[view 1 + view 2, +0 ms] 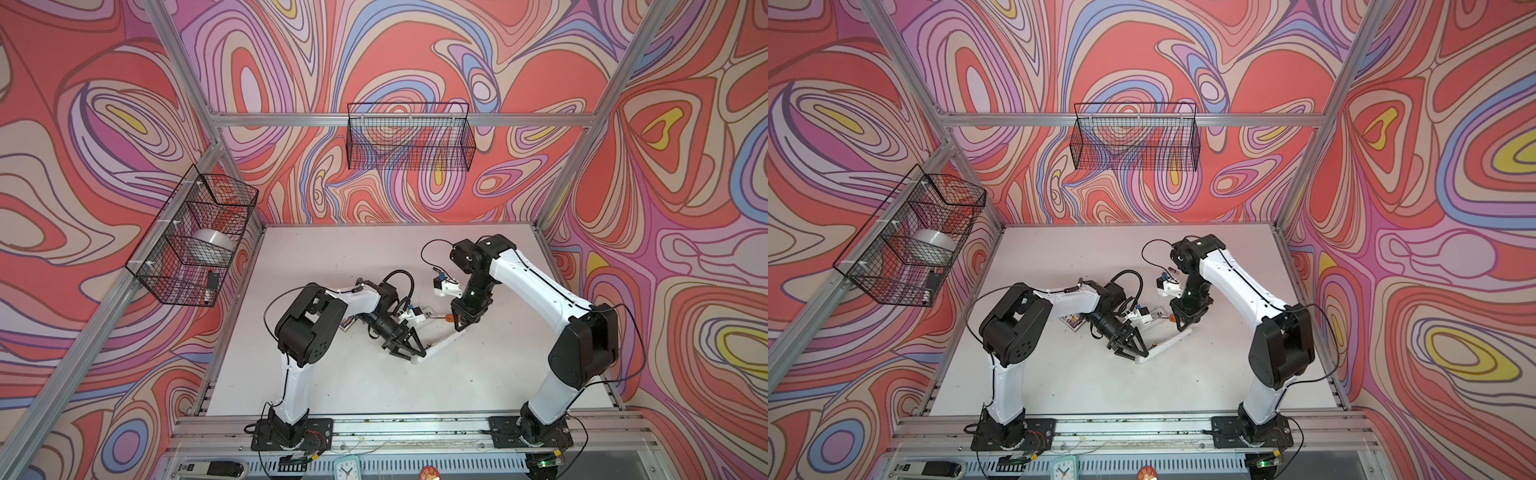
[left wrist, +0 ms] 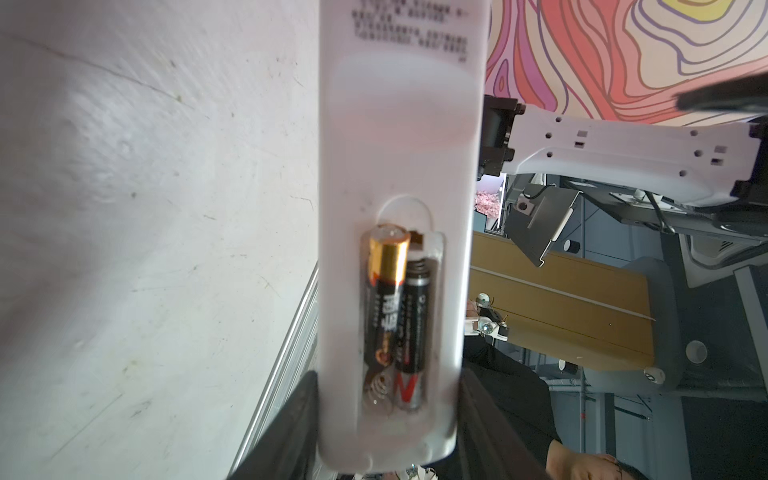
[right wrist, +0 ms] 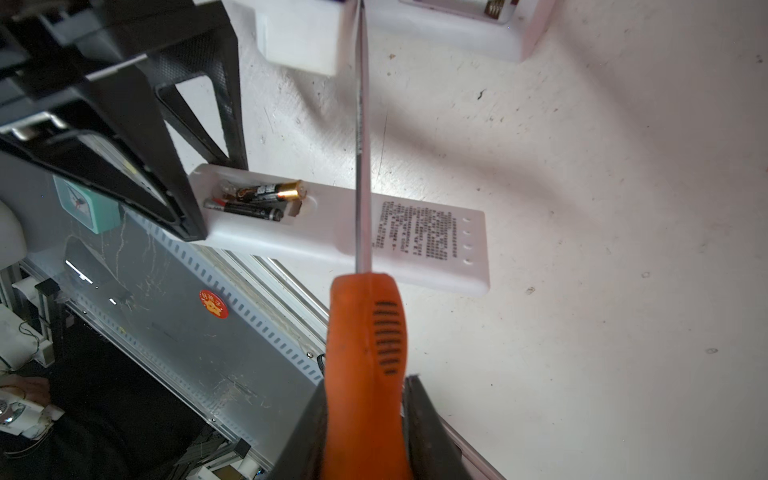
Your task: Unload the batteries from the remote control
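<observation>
Swirled red-and-lilac walls surround a white tabletop, a black wire basket hanging at the back

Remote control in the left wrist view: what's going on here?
The left tool grips one end of a white remote control, which is back side up with the cover off. Two batteries sit in the open compartment. The right tool is shut on an orange-handled screwdriver whose shaft crosses over the remote. No battery is out yet.

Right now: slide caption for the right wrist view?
Right gripper holds orange screwdriver, shaft crossing the white remote; two batteries sit in its open compartment.
</observation>
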